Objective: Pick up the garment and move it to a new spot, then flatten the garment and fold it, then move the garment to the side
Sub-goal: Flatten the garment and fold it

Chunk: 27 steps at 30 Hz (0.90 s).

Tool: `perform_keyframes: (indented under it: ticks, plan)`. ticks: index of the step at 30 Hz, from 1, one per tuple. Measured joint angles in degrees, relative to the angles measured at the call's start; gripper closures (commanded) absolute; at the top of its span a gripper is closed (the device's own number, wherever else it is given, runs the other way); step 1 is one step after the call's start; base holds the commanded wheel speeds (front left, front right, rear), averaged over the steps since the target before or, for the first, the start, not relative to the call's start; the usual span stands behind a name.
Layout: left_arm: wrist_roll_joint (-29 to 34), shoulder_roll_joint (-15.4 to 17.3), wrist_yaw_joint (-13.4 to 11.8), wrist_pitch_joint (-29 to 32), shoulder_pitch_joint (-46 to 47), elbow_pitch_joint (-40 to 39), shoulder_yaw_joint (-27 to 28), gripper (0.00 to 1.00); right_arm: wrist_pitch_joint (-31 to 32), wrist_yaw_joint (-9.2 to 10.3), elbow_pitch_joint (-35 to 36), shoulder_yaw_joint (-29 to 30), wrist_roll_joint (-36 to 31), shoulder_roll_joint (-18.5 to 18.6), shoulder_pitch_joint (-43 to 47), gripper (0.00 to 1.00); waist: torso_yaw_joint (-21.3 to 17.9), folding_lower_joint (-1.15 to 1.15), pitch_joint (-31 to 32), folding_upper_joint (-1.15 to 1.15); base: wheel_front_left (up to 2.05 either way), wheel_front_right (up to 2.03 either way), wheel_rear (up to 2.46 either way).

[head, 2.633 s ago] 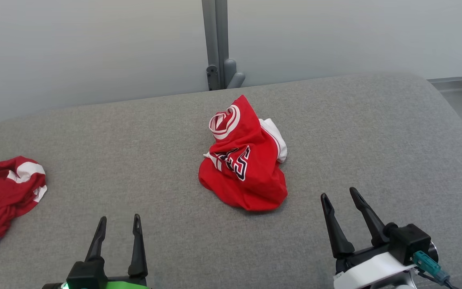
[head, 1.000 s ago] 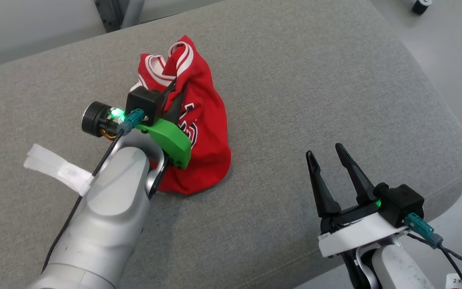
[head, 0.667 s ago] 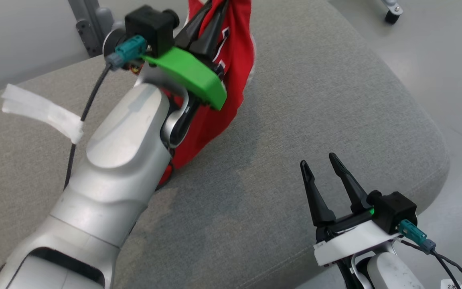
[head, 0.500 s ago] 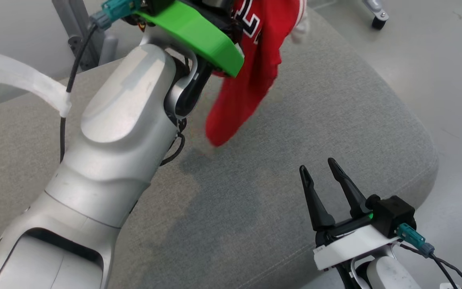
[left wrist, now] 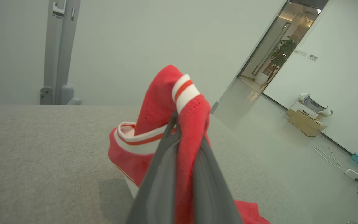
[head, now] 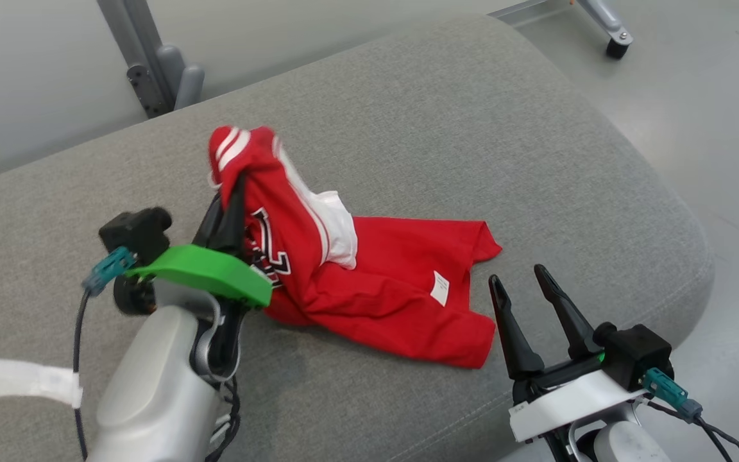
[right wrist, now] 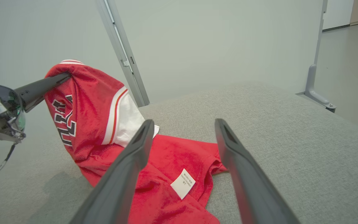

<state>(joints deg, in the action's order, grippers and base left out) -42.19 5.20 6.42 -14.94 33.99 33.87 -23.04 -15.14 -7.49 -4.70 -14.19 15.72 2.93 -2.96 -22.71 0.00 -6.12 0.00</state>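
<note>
- Judged step: the move to a new spot is ending. The left gripper [head: 231, 199] has its fingers pinching a striped edge of the garment [head: 376, 282], holding it up. The rest lies on the grey pad [head: 472, 128].
- The right gripper [head: 518, 277] hovers beside the hem, fingers spread.
- Next probably calls for releasing, then pulling the corners apart.
- Count: one garment, two grippers.

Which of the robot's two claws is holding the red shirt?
The left gripper: it pinches the red shirt by a striped edge. The right gripper is open, holding nothing.

Garment [head: 395, 289] lettering partly folded away, label [head: 438, 287] print unreadable
</note>
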Motion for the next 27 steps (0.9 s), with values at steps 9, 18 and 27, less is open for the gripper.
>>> perform_keyframes:
  ticks: [9, 18, 27]
  plan:
    - [10.8, -0.9, -0.9, 0.0, -11.0, -3.7, 17.3, 0.58, 0.0, 0.00, 0.0, -0.5, -0.2, 0.5, -1.3, 0.00, 4.0, 0.00, -2.4, 0.00, 0.00, 0.00, 0.00]
    - [20.8, -1.7, -1.0, 0.0, -16.1, -8.4, 29.6, 0.00, 0.0, 0.00, -0.2, -1.5, 0.3, 1.2, -1.9, 0.00, 6.8, 0.00, -3.6, 0.00, 0.00, 0.00, 0.00]
    - [28.0, -2.2, -1.1, -0.1, -23.1, -22.2, 32.8, 0.00, 0.0, 0.00, -3.8, -2.1, 2.7, 2.9, -1.8, 0.00, 9.5, 0.00, -4.2, 0.00, 0.00, 0.00, 0.00]
